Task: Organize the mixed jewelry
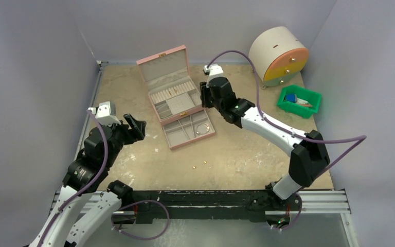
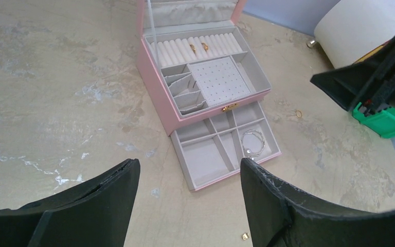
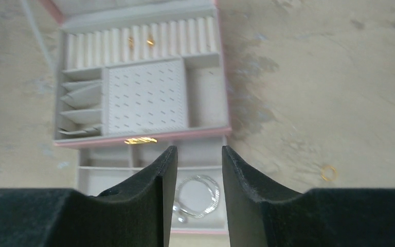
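The wire bracelet (image 3: 200,196) lies as a silvery loop in the right-hand compartment of the drawer (image 2: 203,160), which is pulled out at the front of the open pink box (image 2: 157,88). The right wrist view frames it directly beyond the gap of the right claw (image 3: 199,154). That claw's fingers stand moderately apart with nothing between them, poised high by the box's right edge.

Two gold rings (image 2: 192,48) sit side by side in the ring rolls (image 2: 221,42) at the back of the box's upper tray. Both wrist views show them plainly, but from the top camera they are only faint specks.

A loose gold ring (image 3: 328,173) rests on the bare table (image 1: 247,154) to the right of the box. Only the wrist cameras show it.

The top view alone shows two tiny gold beads (image 1: 204,163) lying near each other in front of the drawer, while the left wrist view catches just one.

The left claw (image 2: 189,170) is spread wide and empty, left of the box and aimed at it. A green bin (image 1: 299,101) sits at the far right.
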Controlling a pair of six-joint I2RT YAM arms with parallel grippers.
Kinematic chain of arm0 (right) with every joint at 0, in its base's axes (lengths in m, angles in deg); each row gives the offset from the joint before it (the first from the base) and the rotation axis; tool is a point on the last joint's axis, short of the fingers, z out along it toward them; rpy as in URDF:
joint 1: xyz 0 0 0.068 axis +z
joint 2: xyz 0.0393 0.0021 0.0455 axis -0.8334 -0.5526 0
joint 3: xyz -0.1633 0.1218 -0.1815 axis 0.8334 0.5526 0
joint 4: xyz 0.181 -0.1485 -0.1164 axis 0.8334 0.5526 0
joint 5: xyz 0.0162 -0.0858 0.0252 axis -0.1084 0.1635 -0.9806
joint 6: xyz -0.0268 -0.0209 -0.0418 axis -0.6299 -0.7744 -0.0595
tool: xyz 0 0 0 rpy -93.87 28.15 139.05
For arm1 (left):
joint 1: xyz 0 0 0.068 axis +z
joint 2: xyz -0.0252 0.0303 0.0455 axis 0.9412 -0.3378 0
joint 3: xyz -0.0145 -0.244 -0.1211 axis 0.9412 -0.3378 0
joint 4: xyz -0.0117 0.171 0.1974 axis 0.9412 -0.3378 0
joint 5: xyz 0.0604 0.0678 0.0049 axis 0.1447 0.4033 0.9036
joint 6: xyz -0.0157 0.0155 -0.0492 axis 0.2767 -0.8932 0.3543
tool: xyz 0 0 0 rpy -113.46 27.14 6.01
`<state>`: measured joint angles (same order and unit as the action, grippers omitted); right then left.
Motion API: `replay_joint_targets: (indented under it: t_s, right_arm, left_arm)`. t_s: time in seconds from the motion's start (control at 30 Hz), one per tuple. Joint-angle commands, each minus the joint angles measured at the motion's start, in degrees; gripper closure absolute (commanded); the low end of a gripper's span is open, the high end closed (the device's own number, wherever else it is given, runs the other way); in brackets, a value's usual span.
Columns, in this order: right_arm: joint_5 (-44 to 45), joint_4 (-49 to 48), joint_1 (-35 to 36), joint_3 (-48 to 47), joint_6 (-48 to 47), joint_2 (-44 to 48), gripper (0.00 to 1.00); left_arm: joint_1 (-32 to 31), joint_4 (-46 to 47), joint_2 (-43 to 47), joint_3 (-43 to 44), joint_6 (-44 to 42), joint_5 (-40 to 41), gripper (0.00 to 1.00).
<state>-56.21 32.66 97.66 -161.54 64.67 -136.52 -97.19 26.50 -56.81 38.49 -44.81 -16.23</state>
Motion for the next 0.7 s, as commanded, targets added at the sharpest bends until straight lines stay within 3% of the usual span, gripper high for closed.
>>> replay_joint_targets:
  t_s: [0.0,0.27,0.67]
  right_arm:
    - [5.25,-3.65,-3.56,6.98,0.00,5.56,0.60]
    - [0.15,-4.91,-13.09,17.70,2.15,7.81,0.60]
    - [-4.23,-4.84,-21.48,17.24,1.98,-1.94,0.61]
  left_arm:
    - [0.72,1.99,-0.49,0.07,0.20,-0.66,0.29]
    - [1.18,1.99,-1.07,0.06,0.20,-0.79,0.29]
    - [1.27,1.90,-0.94,0.02,0.28,-0.56,0.29]
